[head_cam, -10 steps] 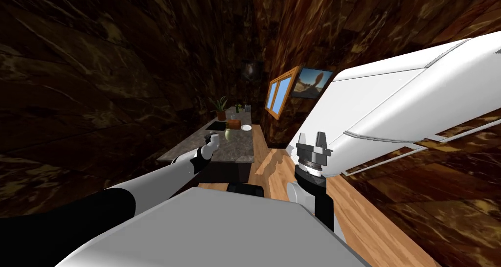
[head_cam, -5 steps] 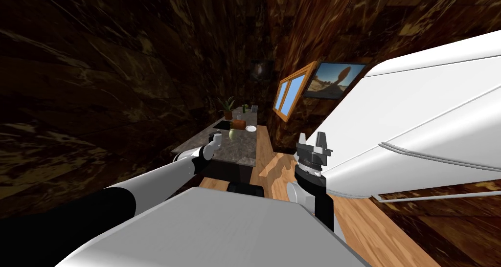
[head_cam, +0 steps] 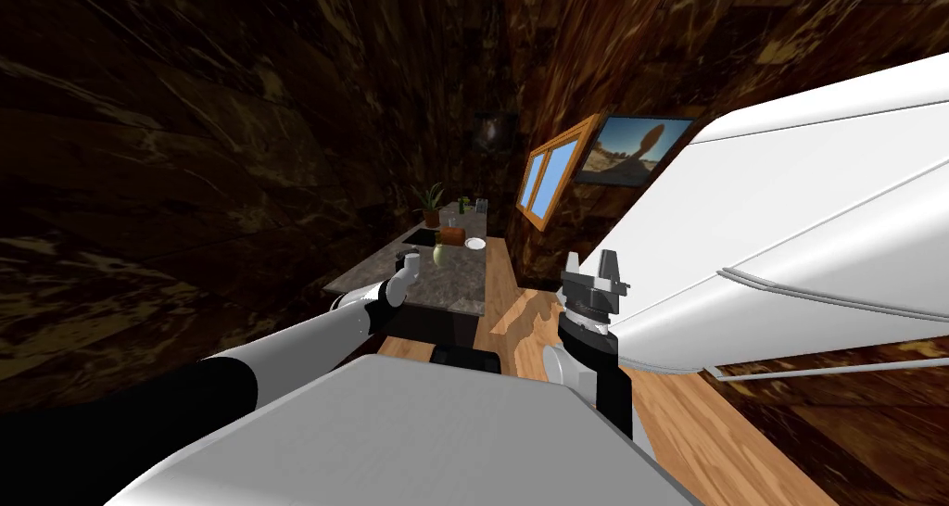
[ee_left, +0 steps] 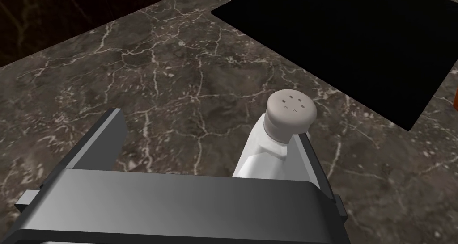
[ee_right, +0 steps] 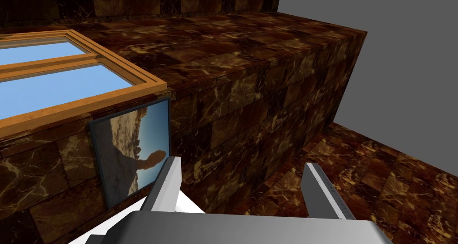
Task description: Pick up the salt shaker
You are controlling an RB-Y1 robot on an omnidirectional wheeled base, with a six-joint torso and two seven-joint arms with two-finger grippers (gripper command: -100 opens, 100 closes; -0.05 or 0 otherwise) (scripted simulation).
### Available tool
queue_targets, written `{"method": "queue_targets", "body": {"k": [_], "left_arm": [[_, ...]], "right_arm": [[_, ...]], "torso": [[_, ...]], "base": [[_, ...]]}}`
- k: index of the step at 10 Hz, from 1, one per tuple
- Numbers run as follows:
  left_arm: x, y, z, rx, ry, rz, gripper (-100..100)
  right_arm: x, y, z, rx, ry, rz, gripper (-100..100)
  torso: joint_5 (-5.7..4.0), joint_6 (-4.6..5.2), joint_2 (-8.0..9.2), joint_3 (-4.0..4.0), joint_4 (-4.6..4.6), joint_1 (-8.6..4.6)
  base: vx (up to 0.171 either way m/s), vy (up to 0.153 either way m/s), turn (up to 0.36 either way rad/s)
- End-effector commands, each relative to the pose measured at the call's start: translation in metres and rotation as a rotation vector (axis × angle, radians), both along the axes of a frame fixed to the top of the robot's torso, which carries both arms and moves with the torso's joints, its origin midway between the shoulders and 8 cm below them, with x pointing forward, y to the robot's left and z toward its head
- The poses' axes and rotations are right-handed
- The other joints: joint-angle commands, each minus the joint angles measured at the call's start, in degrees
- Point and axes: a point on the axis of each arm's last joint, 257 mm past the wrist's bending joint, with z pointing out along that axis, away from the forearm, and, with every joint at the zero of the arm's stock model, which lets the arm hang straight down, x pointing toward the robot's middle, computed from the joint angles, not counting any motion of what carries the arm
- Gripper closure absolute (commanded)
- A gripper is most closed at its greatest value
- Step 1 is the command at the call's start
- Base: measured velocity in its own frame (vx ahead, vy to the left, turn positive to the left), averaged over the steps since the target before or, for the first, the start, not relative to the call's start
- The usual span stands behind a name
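Left gripper [ee_left: 209,125]: fingers spread wide above the grey-brown, white-veined marble countertop [ee_left: 156,76]. The white salt shaker with a flat grey perforated cap [ee_left: 278,129] sits between them, its side against one finger [ee_left: 308,158] and well apart from the other (nothing is clamped). A black rectangular recess [ee_left: 358,44] is set in the countertop just beyond the shaker. Right gripper [ee_right: 242,165]: held up on the robot's right, fingers parted, holding nothing.

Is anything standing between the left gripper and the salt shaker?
Nothing visible does. The salt shaker stands on the marble counter between the open fingers of the left gripper, close beside one finger, with a bare gap to the other.
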Motion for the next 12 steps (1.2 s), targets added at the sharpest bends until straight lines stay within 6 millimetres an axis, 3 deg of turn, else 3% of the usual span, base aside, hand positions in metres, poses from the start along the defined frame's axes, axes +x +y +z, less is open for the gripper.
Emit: {"method": "queue_targets", "body": {"k": [1,2,3,5,6,8,12], "left_arm": [[0.001,-0.001,0.000,-0.002,0.000,-0.002,-100],[0.001,-0.001,0.000,-0.002,0.000,-0.002,-100],[0.012,-0.021,0.001,-0.009,-0.015,-0.053,-100],[0.013,-0.021,0.002,0.005,-0.011,-0.059,-100],[0.023,-0.042,0.002,-0.004,-0.019,-0.110,-100],[0.024,-0.043,0.004,0.021,-0.011,-0.120,-100],[0.024,-0.043,0.004,0.010,-0.020,-0.117,-100]], "right_arm": [[0.000,0.000,0.000,0.000,0.000,0.000,0],[0.000,0.000,0.000,0.000,0.000,0.000,0],[0.000,0.000,0.000,0.000,0.000,0.000,0],[0.000,0.000,0.000,0.000,0.000,0.000,0],[0.000,0.000,0.000,0.000,0.000,0.000,0],[0.000,0.000,0.000,0.000,0.000,0.000,0],[0.000,0.000,0.000,0.000,0.000,0.000,0]], "torso": [[0.00,0.00,0.00,0.00,0.00,0.00],[0.01,0.03,0.00,0.00,-0.01,0.03],[0.01,0.05,0.00,0.01,0.02,0.03],[-0.11,-0.10,0.08,-0.02,-0.11,-0.34],[-0.22,-0.12,-0.03,-0.09,-0.16,-0.27],[-0.39,-0.35,-0.01,-0.10,-0.19,-0.61],[0.08,-0.45,0.06,0.08,0.10,0.01]], "base": [[0.000,0.000,0.000],[0.001,0.004,-0.010],[-0.012,-0.088,0.253],[-0.006,-0.046,0.132],[-0.006,-0.050,0.143],[-0.008,-0.058,0.164],[0.001,0.006,-0.017]]}}
